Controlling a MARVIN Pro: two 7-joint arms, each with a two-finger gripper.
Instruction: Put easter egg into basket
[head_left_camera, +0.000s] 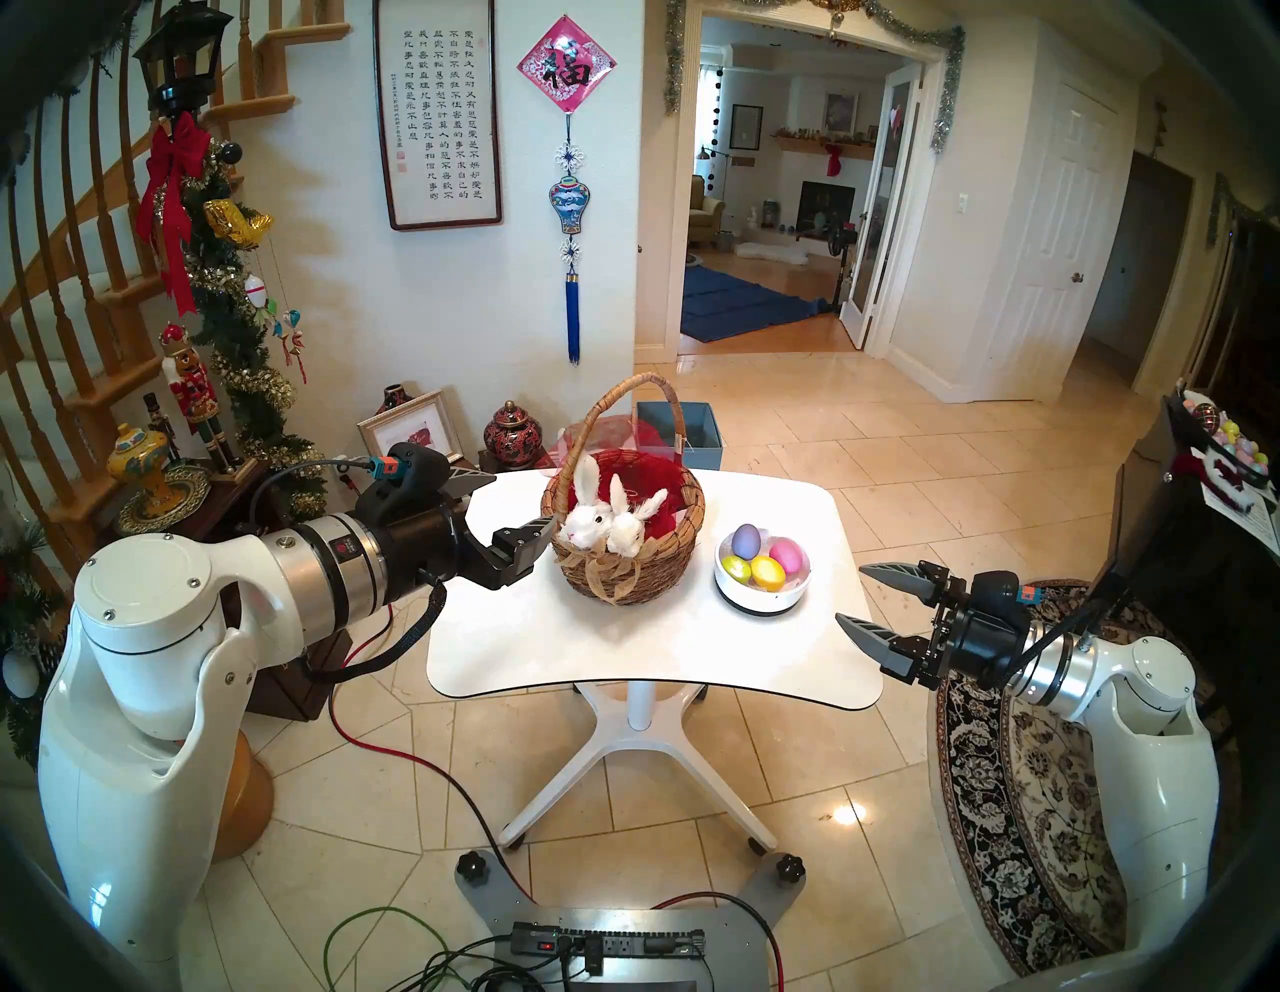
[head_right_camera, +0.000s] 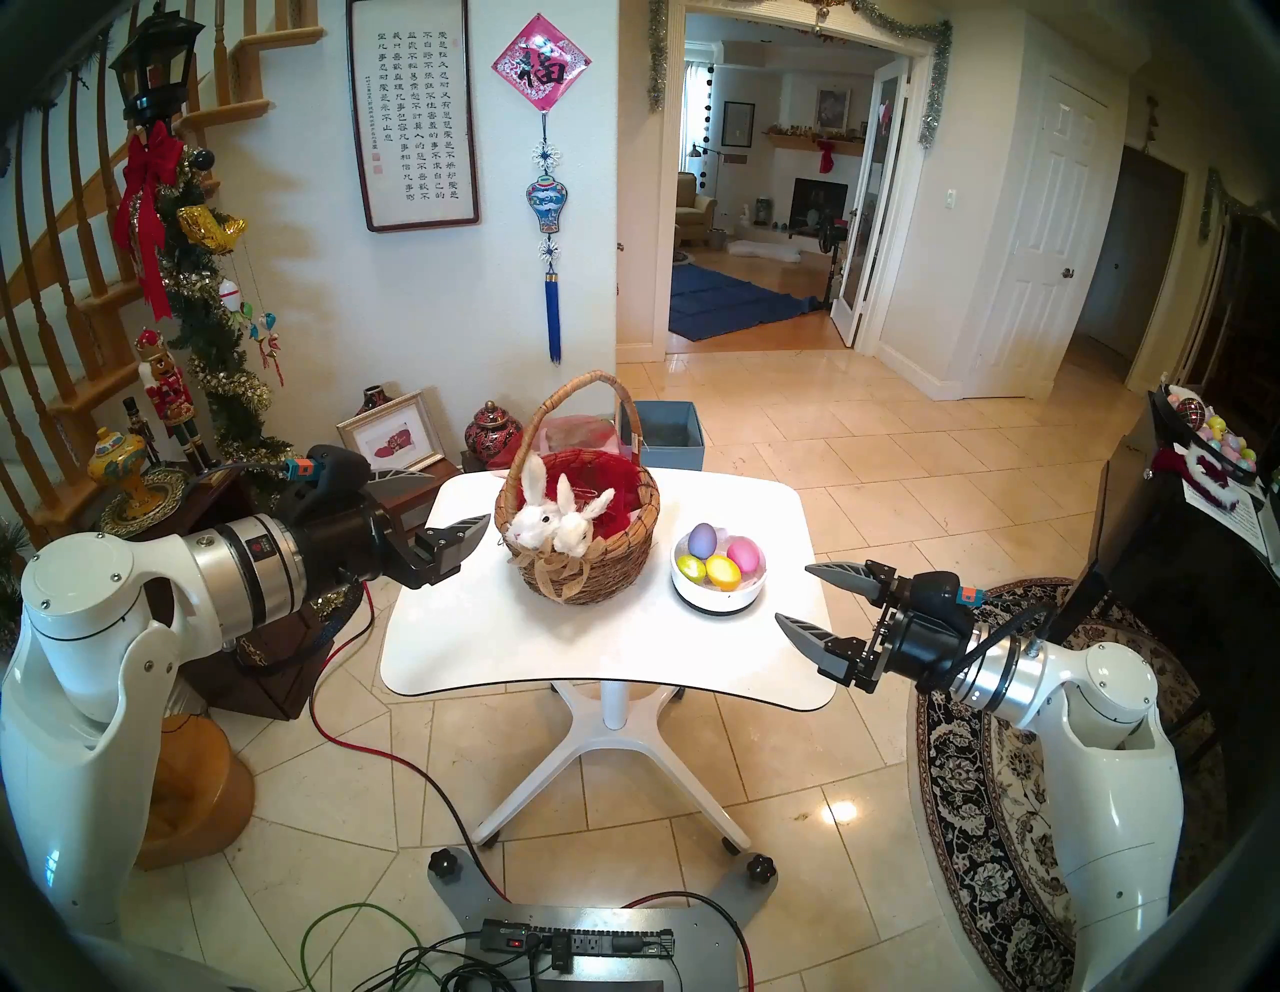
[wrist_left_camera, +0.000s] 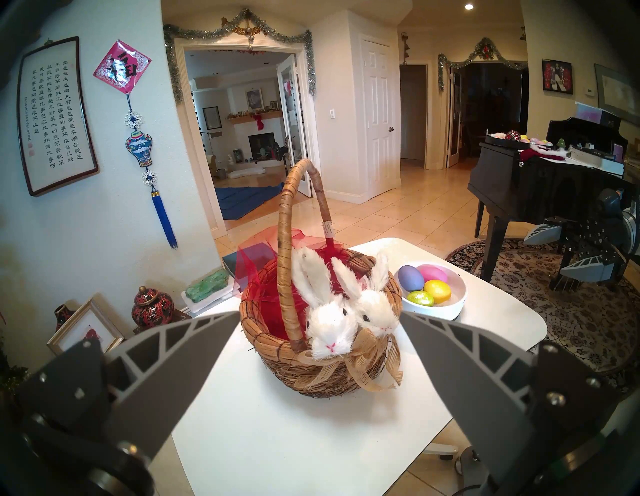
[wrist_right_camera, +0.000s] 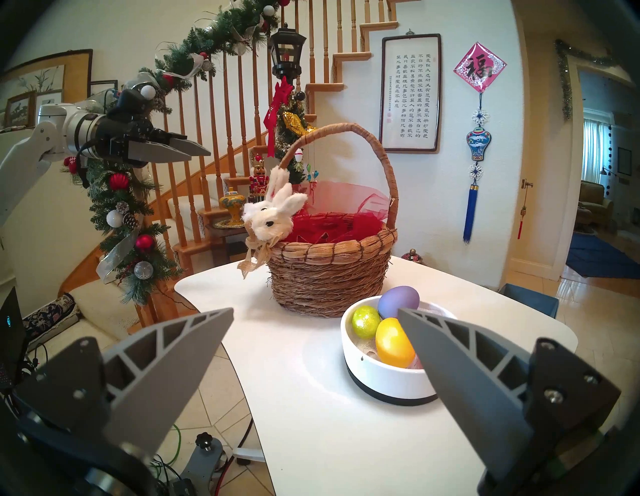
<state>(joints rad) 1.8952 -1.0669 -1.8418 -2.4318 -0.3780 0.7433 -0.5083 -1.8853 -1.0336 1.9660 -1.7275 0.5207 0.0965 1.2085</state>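
Observation:
The wicker basket (head_left_camera: 644, 568) with red lining, two white plush bunnies and a burlap bow stands at the middle of the white table (head_left_camera: 623, 658). To its right a small white bowl (head_left_camera: 762, 601) holds several easter eggs: purple (head_left_camera: 747, 542), pink (head_left_camera: 786, 556), yellow (head_left_camera: 767, 573) and glittery green (head_left_camera: 735, 569). My left gripper (head_left_camera: 524, 500) hovers open just left of the basket, holding nothing. My right gripper (head_left_camera: 850, 592) is open and empty off the table's right edge, facing the bowl (wrist_right_camera: 381, 377). In the right wrist view the pink egg is mostly hidden behind a finger.
A blue box (head_left_camera: 682, 433) sits on the floor behind the table. A black piano (head_left_camera: 1191, 554) stands close to my right arm. On the left is a dark side table with vases (head_left_camera: 145, 464) and nutcrackers. Cables and a power strip (head_left_camera: 609, 945) lie at my base.

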